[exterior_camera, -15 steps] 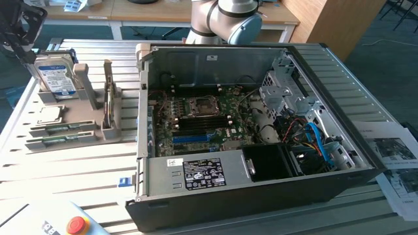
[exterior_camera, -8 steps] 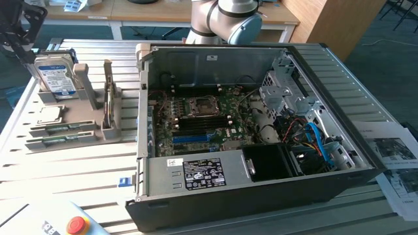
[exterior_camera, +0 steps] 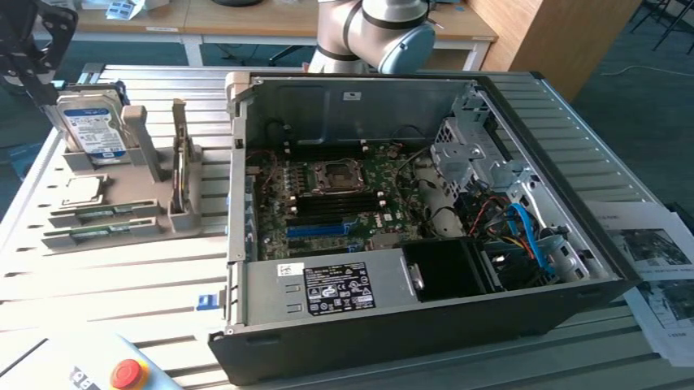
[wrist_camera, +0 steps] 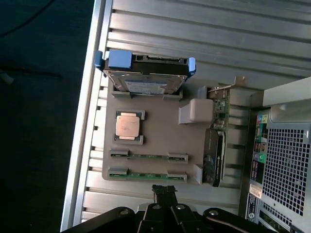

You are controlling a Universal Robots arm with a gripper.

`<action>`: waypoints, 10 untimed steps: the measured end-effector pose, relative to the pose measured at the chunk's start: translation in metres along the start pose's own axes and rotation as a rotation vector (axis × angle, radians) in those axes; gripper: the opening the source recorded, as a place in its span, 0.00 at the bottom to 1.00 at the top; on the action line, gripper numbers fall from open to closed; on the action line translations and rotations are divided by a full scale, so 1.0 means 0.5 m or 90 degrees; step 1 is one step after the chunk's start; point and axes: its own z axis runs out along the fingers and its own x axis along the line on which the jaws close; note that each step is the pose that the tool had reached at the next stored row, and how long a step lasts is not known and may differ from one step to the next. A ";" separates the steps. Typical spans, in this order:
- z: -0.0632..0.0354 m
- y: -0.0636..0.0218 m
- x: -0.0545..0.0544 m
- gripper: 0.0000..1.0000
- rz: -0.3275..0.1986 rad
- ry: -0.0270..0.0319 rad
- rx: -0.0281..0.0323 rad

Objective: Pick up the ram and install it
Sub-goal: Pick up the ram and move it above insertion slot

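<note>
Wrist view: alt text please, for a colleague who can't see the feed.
The shut claw hovers empty near a grey parts holder on the slatted table, closest to two ram sticks standing on edge in their slots. The holder also carries a processor chip, an upright hard drive and an expansion card; the computer case stands beside it.

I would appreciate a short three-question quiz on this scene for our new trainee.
1. True or false: both ram sticks stand in the grey holder.
2. Which part stands on edge in the holder beside the processor? A) hard drive B) fan C) power supply
3. Fill in: the gripper has its fingers ____.
Key: 1 true; 2 A; 3 shut.
</note>
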 end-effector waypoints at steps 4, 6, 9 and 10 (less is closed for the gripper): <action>0.000 0.000 0.000 0.10 -0.027 0.0012 -0.0007; 0.000 0.000 0.000 0.10 -0.041 0.0019 -0.0011; 0.000 0.000 0.000 0.10 -0.062 0.0028 -0.0017; 0.000 0.000 0.000 0.10 -0.069 0.0032 -0.0019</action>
